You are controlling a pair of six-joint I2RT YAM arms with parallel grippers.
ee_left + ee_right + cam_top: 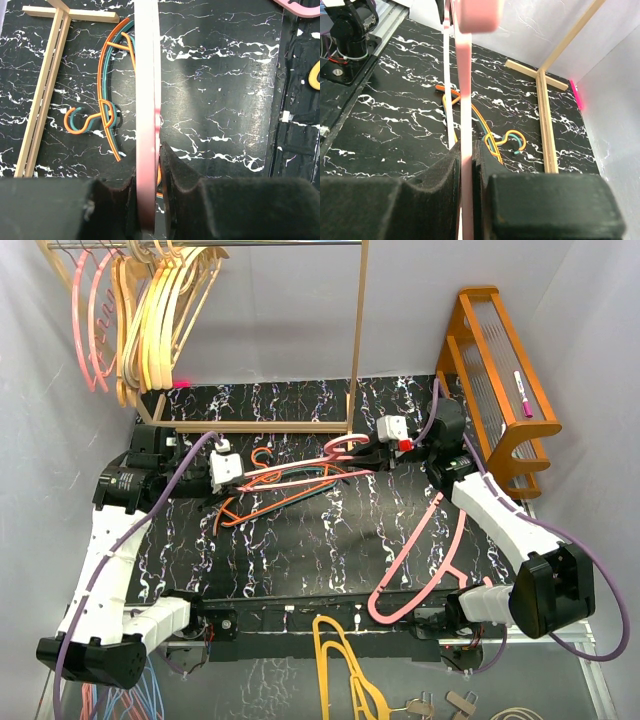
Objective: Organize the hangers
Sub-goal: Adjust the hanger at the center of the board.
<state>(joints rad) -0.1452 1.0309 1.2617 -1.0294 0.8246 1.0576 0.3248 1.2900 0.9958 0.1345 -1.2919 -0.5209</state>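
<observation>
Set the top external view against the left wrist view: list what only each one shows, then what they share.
Only top external: the hung hangers at the upper left, the orange shelf at the right, and the right gripper. Only left wrist: the left gripper up close, its fingers pressed against both sides of the pale pink hanger. Both: that pale pink hanger, the orange and teal hangers lying on the mat, and the wooden rack base.
</observation>
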